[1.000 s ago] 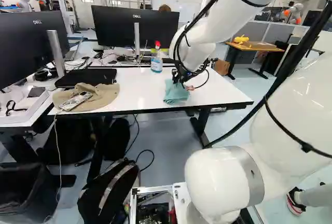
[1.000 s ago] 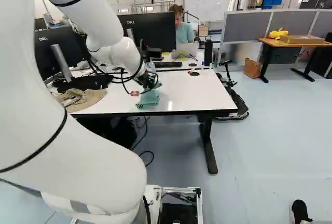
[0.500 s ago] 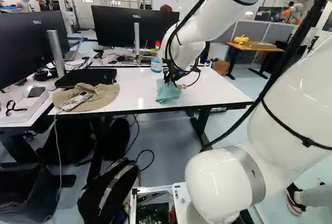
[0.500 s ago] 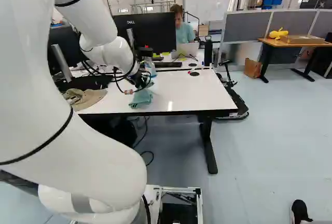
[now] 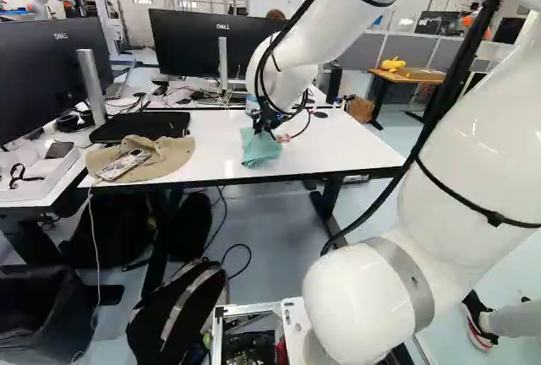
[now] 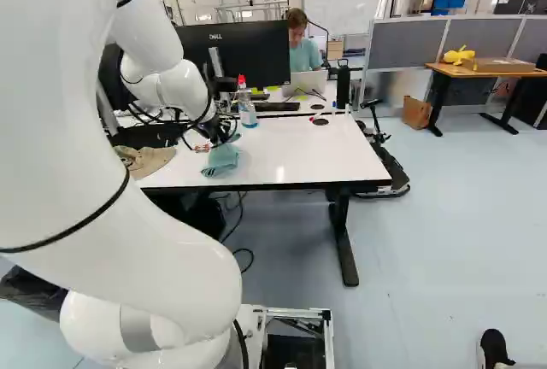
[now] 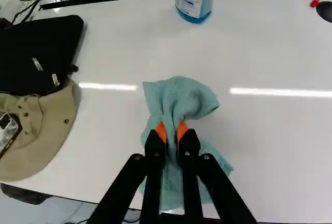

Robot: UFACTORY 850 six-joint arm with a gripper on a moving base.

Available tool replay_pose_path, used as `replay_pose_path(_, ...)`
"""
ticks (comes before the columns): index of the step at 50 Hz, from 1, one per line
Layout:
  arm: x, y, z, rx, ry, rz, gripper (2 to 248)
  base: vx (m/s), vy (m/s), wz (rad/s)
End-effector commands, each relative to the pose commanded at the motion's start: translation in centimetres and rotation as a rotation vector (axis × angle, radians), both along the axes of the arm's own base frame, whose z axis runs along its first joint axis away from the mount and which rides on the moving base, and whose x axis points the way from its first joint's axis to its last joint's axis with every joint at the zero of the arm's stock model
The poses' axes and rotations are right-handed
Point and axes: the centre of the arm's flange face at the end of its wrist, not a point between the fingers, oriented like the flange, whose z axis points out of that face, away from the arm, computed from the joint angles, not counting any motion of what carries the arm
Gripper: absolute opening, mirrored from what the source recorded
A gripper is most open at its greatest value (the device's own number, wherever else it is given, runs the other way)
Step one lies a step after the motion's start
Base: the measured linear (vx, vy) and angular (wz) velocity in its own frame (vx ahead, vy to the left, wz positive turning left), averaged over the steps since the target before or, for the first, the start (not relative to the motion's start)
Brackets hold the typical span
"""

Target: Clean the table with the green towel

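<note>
Towel (image 7: pixel 181 99) and pincer (image 7: pixel 172 130) are shifted across the table (image 7: pixel 280 141) toward the hat (image 7: pixel 57 136) compared with both earlier pairs of base views; towel is carried with the arm (image 5: pixel 317 35). Against the joint at the views' foot, the arm is swung the same way. No base move is seen; hat, case (image 7: pixel 36 53) and bottle (image 6: pixel 247 111) are left where they were.

Pincer is closed on the towel: a fold is pinched between the orange pads (image 7: pixel 161 130), with loose cloth spread ahead of and under the fingers. Towel is placed on the near part of the table, close to the front edge; it is not pressed flat under the pincer.

Key relation: towel's long axis is set roughly in line with the fingers, front edge to bottle side. Hat is located to the side, left of the towel in the left base view, across that axis, with bare table between. Bottle is found ahead of the pincer, apart from the cloth.

Step in hand is judged to be a sideways wipe, task partway. If the stroke is continued toward the hat, it should be stopped or turned short of the brim, else the hat may be pushed. Grip should be kept low so the loose cloth is dragged flat, not bunched.
</note>
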Motion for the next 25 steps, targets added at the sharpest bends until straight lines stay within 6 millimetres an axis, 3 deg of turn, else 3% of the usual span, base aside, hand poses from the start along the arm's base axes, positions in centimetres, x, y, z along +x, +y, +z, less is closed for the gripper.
replay_pose_path(10, 0.11, 0.41, 0.01, 0.000, 0.000, 0.008, 47, 0.000, 0.000, 0.000)
replay_pose_path(11, 0.11, 0.41, 0.01, 0.000, 0.000, 0.008, 77, 0.000, 0.000, 0.000)
replay_pose_path(16, 0.11, 0.41, 0.01, 0.000, 0.000, 0.008, 77, 0.000, 0.000, 0.000)
replay_pose_path(17, 0.11, 0.41, 0.01, 0.000, 0.000, 0.008, 112, 0.000, 0.000, 0.000)
replay_pose_path(21, 0.11, 0.41, 0.01, 0.000, 0.000, 0.008, 112, 0.000, 0.000, 0.000)
replay_pose_path(22, 0.11, 0.41, 0.01, 0.000, 0.000, 0.008, 147, 0.000, 0.000, 0.000)
replay_pose_path(25, 0.11, 0.41, 0.01, 0.000, 0.000, 0.008, 147, 0.000, 0.000, 0.000)
